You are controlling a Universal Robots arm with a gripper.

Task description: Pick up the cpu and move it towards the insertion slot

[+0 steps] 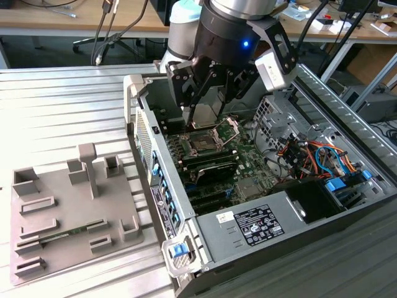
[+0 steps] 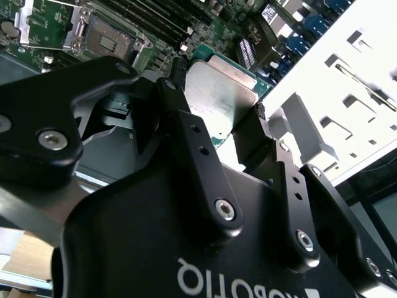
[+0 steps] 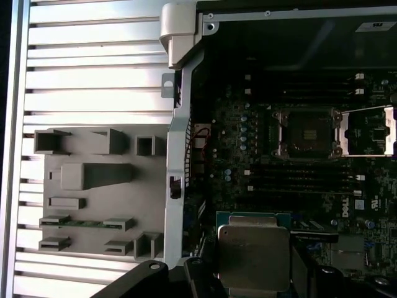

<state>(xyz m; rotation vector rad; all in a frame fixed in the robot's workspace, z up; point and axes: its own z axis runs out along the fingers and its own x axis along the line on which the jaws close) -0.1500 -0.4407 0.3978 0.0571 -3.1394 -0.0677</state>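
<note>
**CPU in grip, above the open case**

Gripper (image 2: 226, 133) pinching the cpu (image 2: 220, 93) by two opposite edges, metal lid facing out between the fingers (image 2: 186, 133). Held clear of the motherboard (image 3: 248, 155), inside the computer case (image 1: 229, 242). Insertion slot (image 3: 308, 131) open, bracket swung aside, lying near the chip but apart from it, across the memory slots (image 3: 298, 177). Height over the board hard to judge; probably still well above.

1. The cpu (image 2: 224, 93) (image 3: 253, 256) is a flat square chip with a dull silver top and green edge, held clear above the motherboard.
2. The insertion slot (image 3: 306, 132) (image 1: 203, 143) (image 2: 107, 41) lies open, bracket raised, its dark square socket bare.
</note>
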